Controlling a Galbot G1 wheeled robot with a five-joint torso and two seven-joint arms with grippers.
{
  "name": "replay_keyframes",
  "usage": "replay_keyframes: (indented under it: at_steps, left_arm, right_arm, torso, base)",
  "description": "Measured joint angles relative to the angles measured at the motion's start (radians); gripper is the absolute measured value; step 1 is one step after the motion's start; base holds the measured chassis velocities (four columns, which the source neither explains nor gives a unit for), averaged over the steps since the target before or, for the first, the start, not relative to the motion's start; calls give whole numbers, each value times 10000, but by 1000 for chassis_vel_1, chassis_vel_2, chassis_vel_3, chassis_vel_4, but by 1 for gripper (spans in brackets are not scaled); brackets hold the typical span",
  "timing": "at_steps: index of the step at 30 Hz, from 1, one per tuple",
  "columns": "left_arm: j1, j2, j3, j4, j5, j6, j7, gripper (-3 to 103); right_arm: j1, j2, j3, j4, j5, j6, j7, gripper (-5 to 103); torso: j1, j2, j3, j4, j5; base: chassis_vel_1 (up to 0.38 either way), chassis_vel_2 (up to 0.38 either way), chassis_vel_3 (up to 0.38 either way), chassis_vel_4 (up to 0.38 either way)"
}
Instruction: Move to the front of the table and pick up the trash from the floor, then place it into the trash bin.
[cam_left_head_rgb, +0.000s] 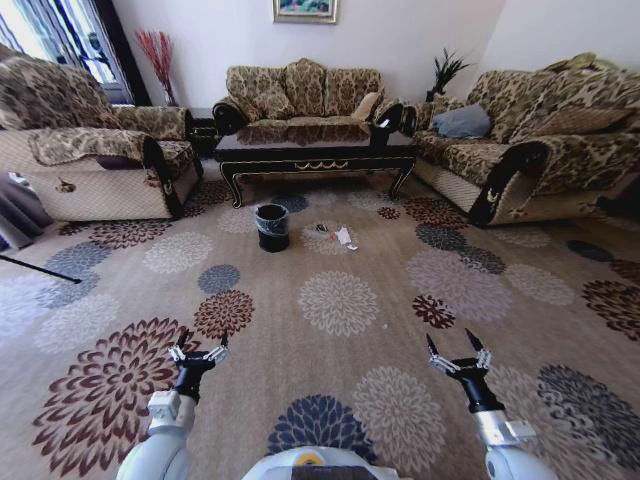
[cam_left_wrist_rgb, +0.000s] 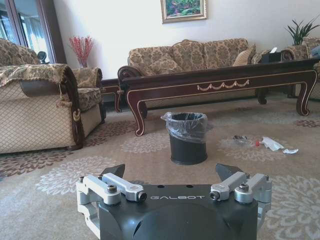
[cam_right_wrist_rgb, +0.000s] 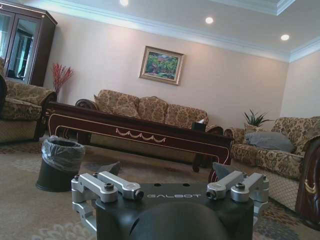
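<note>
While both arms hang low over the floor (cam_left_head_rgb: 340, 300), the left hand (cam_left_head_rgb: 198, 352) and right hand (cam_left_head_rgb: 456, 350) have fingers spread, gripping nothing. Well ahead lies the trash (cam_left_head_rgb: 338, 236), beside the trash bin (cam_left_head_rgb: 271, 227), whose liner's contents I cannot tell. Beyond stands the dark surface (cam_left_head_rgb: 315, 152).

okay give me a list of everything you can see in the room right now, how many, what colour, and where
table: one, dark wood with gold trim, centre of the room
trash bin: one, black with clear liner, on the carpet before the table
trash: small cluster, clear bottle with red cap, white tissue and scraps, beside the bin
floor: beige carpet, floral medallions
sofas: three, tan patterned, around the table
painting: one, framed, back wall
left gripper: open, low over carpet
right gripper: open, low over carpet
</note>
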Motion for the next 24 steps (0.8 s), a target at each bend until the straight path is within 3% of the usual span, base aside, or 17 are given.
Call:
replay_keyframes:
  at_steps: [15,19,24]
  left_arm:
    - [35,-83,48,24,45,-58,-1,100]
    - [62,-65,17,80,39,-98,0,100]
    - [77,-25,-59,137,-26,-143,0,100]
  right_arm:
    - [-42,30,35,-121,165,11,-393,100]
    - [-18,37,78,-170,426,31,-974,100]
    - [86,38,82,-274,502,116,-1104,100]
  torso:
    - [-88,-587,-501,0,0]
    - [-135,-775,-644,-1,0]
    - [-143,-972,-828,0,0]
  base:
    - [0,0,0,0]
    - [0,0,0,0]
    - [0,0,0,0]
